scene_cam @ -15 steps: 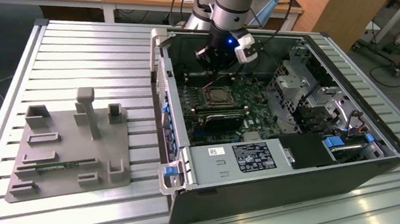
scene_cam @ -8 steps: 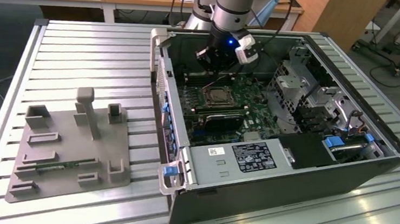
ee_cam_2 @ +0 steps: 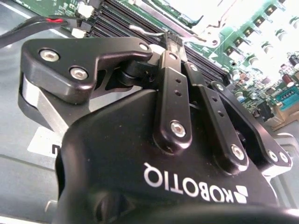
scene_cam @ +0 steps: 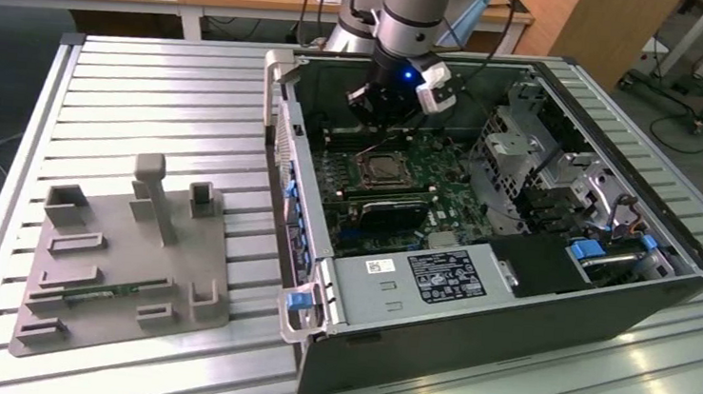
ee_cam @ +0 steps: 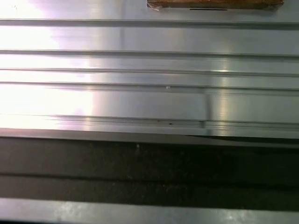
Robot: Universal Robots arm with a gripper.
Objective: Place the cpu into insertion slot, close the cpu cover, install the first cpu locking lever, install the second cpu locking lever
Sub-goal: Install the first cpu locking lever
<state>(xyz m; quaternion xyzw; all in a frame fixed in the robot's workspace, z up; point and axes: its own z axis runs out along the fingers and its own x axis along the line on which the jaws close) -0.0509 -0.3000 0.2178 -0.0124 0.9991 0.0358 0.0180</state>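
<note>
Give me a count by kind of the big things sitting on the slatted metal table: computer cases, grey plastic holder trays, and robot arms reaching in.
Computer case: 1
Grey holder tray: 1
Robot arm: 1, over the open case
Total: 3

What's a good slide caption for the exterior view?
Robot arm's gripper poised inside the open computer case, just above the motherboard's CPU socket.

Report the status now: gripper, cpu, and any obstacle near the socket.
Gripper inside the case, above the board. Cpu in the socket, cover position unclear. Fingers appear shut, holding nothing visible. No obstacle seen.
</note>
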